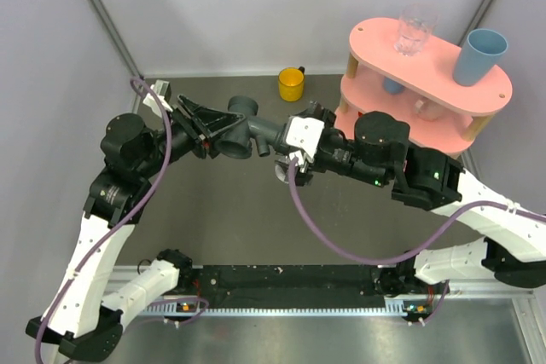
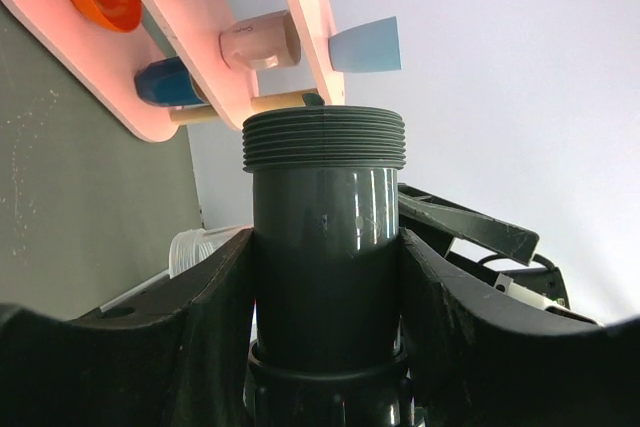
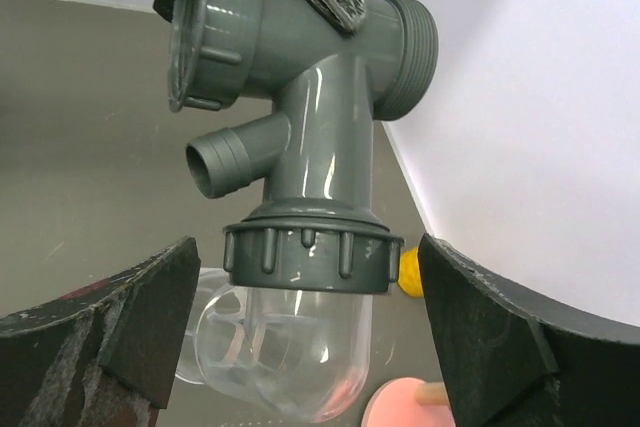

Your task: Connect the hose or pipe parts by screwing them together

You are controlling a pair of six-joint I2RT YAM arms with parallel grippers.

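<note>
The dark grey T-shaped fitting hangs above the table, with my left gripper shut on it. In the left wrist view the jaws press both sides of its barrel below the threaded end. From the right wrist, the fitting has the grey collar and clear piece sitting on its lower stem. My right gripper is open, straddling the collar with a gap on each side. From the top camera my right gripper meets the fitting's right end.
A pink three-level shelf at the back right carries a clear glass and a blue cup. A yellow cup stands behind the fitting. A small clear object lies on the table under the grippers.
</note>
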